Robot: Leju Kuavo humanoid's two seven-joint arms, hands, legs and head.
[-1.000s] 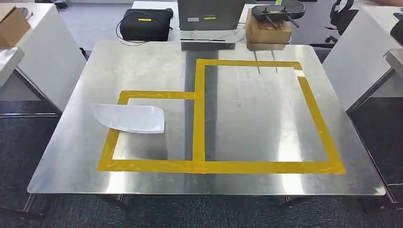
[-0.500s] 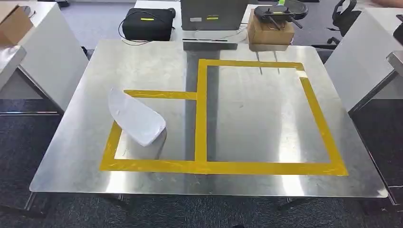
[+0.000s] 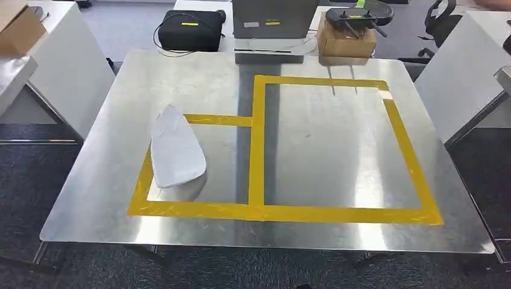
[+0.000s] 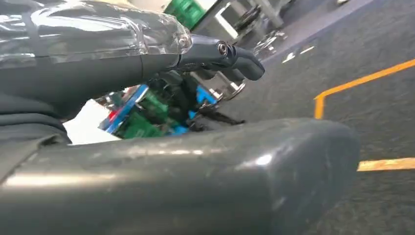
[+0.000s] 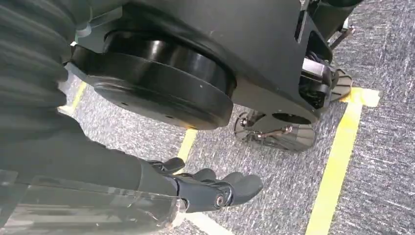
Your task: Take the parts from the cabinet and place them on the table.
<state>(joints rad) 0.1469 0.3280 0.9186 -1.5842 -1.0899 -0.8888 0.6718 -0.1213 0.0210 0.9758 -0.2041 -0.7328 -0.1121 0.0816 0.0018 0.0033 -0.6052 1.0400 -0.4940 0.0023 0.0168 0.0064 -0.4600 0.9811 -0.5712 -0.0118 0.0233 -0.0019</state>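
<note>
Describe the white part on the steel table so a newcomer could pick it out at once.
Start at the steel table with yellow tape marking two boxes. The white part lies across the smaller, left box's outer edge. It is the only loose thing on the tabletop: a smooth, pale shell, pointed at its far end.

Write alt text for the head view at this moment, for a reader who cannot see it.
A white curved part lies on a steel table, inside the smaller of two adjoining rectangles of yellow tape, its narrow end crossing the tape. Beyond the table's far edge stand a black case and a cardboard box.
</note>
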